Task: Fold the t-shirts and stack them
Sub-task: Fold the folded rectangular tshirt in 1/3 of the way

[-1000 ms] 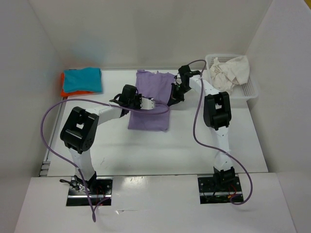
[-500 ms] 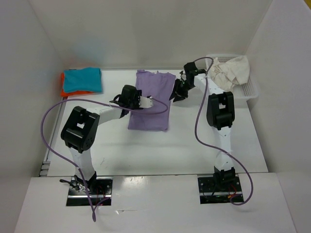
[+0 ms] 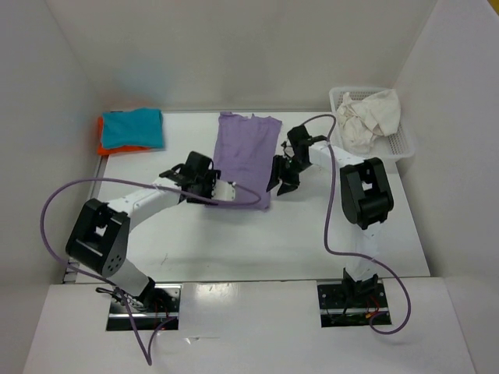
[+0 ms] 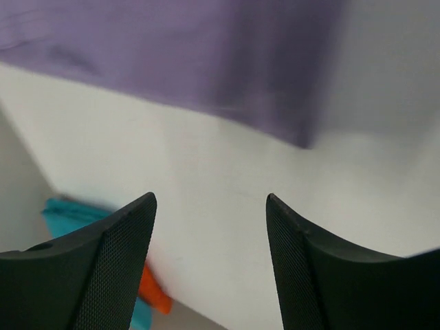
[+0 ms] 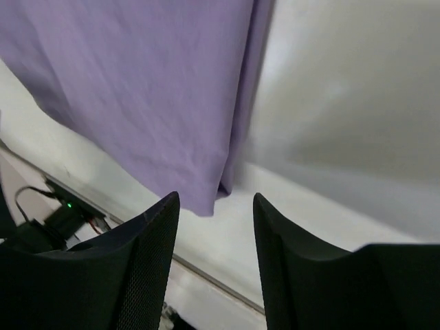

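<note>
You see only a sliver of the orange shirt (image 3: 100, 145) under the teal shirt (image 3: 134, 128). In your left wrist view the purple shirt (image 4: 192, 55) is blurred and runs off the top edge; the right wrist view crops it too. The white shirt (image 3: 366, 117) hides most of the basket's (image 3: 403, 142) inside.

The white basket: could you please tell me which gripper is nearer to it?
The right. The right gripper sits just right of the lavender t-shirt, on the basket's side; the left gripper is at the t-shirt's left edge, farther off.
</note>
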Motion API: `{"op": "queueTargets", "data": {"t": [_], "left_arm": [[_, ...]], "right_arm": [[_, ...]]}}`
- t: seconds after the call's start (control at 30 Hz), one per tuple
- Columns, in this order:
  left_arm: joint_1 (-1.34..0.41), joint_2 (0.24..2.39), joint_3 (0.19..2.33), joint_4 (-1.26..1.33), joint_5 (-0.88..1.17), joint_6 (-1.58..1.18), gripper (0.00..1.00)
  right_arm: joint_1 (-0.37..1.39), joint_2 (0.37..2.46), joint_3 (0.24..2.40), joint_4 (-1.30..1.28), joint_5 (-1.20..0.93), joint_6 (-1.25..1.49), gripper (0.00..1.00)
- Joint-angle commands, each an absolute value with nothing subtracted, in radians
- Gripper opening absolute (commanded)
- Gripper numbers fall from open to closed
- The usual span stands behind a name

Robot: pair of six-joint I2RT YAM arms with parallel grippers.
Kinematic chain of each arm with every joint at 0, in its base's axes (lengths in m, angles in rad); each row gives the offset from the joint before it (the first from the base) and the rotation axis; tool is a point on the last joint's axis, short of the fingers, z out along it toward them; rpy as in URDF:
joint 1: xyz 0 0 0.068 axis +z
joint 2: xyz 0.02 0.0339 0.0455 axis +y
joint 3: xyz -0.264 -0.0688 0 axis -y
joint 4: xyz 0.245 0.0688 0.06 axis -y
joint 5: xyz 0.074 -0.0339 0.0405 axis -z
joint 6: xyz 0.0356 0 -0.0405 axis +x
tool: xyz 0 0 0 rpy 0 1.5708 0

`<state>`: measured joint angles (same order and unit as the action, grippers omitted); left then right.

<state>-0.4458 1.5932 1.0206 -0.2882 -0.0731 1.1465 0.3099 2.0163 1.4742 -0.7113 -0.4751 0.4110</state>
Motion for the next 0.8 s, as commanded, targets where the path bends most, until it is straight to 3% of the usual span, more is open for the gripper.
{"op": "queueTargets", "data": {"t": [0.0,0.4,0.47,0.5,0.57,0.6,0.67,0.7,0.73,0.77], "left_arm": [[-0.477,1.546,0.909,-0.465,0.031,1.206,0.72],[-0.540,1.606,0.848,-0.233,0.031,1.212,0.76],[-0.540,1.618,0.848,-0.233,0.040,1.226,0.73],[-0.540,1.629,0.848,-0.233,0.040,1.236,0.71],[-0.549,1.641,0.848,-0.245,0.064,1.236,0.58],[-0.549,1.641,0.857,-0.245,0.074,1.246,0.53],[-0.549,1.654,0.857,-0.255,0.083,1.246,0.43],[-0.549,1.654,0.857,-0.255,0.083,1.246,0.22],[-0.549,1.654,0.857,-0.255,0.083,1.246,0.10],[-0.549,1.654,0.857,-0.255,0.071,1.236,0.01]], "right_arm": [[0.368,1.930,1.392,-0.605,-0.494,0.457,0.53],[0.431,1.916,1.243,-0.494,-0.485,0.555,0.58],[0.431,1.927,1.243,-0.485,-0.476,0.566,0.58],[0.431,1.936,1.243,-0.485,-0.465,0.575,0.52],[0.431,1.950,1.252,-0.485,-0.465,0.575,0.42],[0.431,1.950,1.252,-0.497,-0.477,0.566,0.27],[0.422,1.962,1.252,-0.506,-0.486,0.557,0.12],[0.405,1.962,1.241,-0.506,-0.497,0.557,0.07],[0.394,1.962,1.221,-0.506,-0.497,0.557,0.00],[0.381,1.950,1.209,-0.515,-0.497,0.546,0.00]]}}
